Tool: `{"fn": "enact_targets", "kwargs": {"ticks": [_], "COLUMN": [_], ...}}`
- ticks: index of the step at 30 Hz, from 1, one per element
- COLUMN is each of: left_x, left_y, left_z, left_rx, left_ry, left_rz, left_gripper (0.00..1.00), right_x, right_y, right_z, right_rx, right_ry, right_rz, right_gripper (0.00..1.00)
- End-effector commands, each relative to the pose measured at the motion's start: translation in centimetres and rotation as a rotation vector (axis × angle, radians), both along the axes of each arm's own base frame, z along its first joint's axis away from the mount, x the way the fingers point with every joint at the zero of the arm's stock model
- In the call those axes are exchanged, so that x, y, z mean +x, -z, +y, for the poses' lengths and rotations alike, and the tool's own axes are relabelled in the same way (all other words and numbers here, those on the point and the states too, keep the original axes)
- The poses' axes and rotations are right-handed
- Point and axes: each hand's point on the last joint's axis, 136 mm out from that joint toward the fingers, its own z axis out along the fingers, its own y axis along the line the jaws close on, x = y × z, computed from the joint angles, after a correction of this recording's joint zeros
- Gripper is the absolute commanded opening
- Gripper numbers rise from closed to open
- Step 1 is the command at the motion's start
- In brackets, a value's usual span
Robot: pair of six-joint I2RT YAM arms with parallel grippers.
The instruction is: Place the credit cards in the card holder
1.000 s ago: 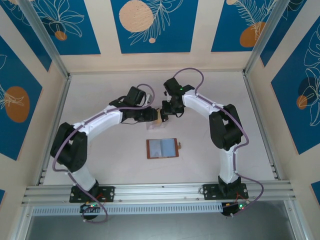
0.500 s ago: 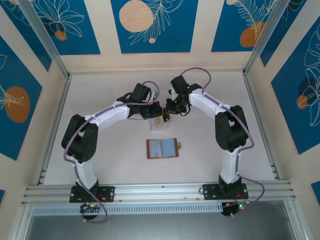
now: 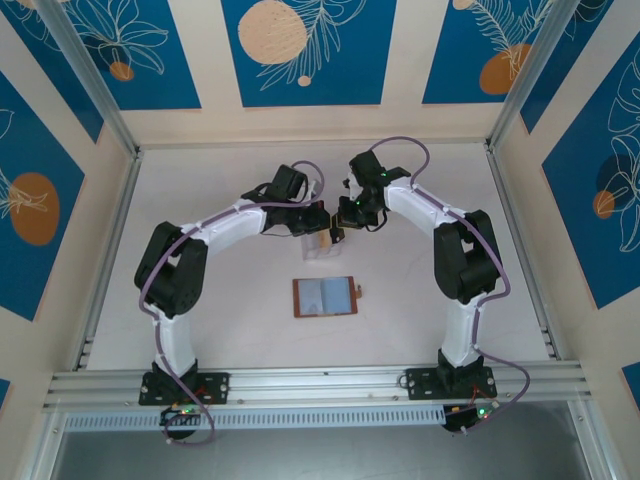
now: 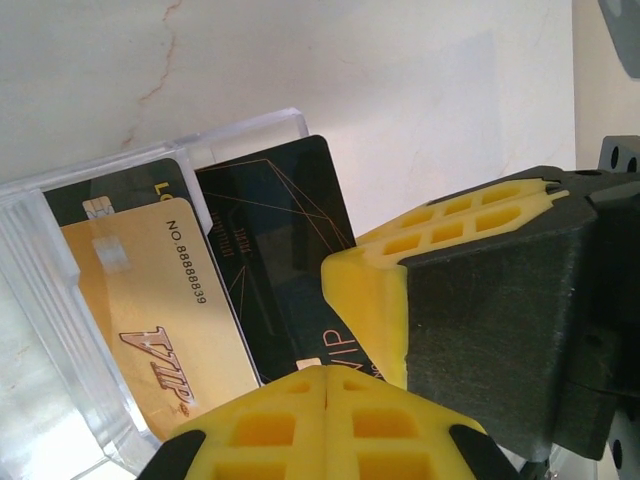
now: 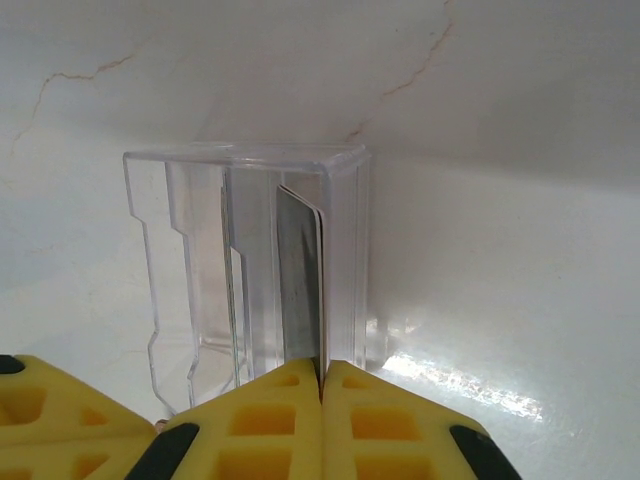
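Since a second ago the left arm has drawn its elbow inward and both tips have crowded closer over the clear plastic box [image 3: 317, 246]. The right gripper [image 5: 322, 368] is pressed together on the edge of a black card [image 4: 275, 250] standing in that box. The left gripper [image 4: 325, 378] is pressed together too, its tips at the card's near end, and whether it pinches anything I cannot tell. A gold card [image 4: 160, 320] stands just left of the black one. The card holder [image 3: 324, 297] lies open flat on the near side of the box, apart from both grippers.

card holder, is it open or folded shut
Open: the card holder lies spread flat, its grey-blue inside facing up.
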Motion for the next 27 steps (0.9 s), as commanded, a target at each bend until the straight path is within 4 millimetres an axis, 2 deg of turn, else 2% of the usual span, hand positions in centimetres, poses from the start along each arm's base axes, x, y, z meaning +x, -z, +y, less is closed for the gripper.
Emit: {"fn": "enact_targets", "kwargs": {"ticks": [1, 5, 15, 20, 27], "left_x": [-0.1, -0.2, 0.0, 0.0, 0.3], "left_y": [-0.7, -0.5, -0.4, -0.2, 0.8], "left_z": [-1.3, -1.7, -2.0, -2.8, -3.4], "left_rx": [-0.03, -0.033, -0.032, -0.033, -0.026], "left_ry": [0.032, 0.038, 0.039, 0.052, 0.05], "left_rz": [0.001, 0.008, 0.006, 0.009, 0.025], "left_gripper": [0.06, 0.06, 0.06, 0.06, 0.02], "right_x": [-0.5, -0.5, -0.5, -0.5, -0.6], "right_y": [-0.3, -0.2, -0.3, -0.1, -1.8], "right_z": [-0.4, -0.6, -0.7, -1.1, -2.0], "right_rx": [-0.014, -0.025, -0.034, -0.037, 0.083], "right_ry": [0.003, 0.003, -0.006, 0.003, 0.051], "right_rz": [0.009, 0.009, 0.003, 0.009, -0.007], "right_gripper": [0.11, 0.17, 0.13, 0.13, 0.15]}}
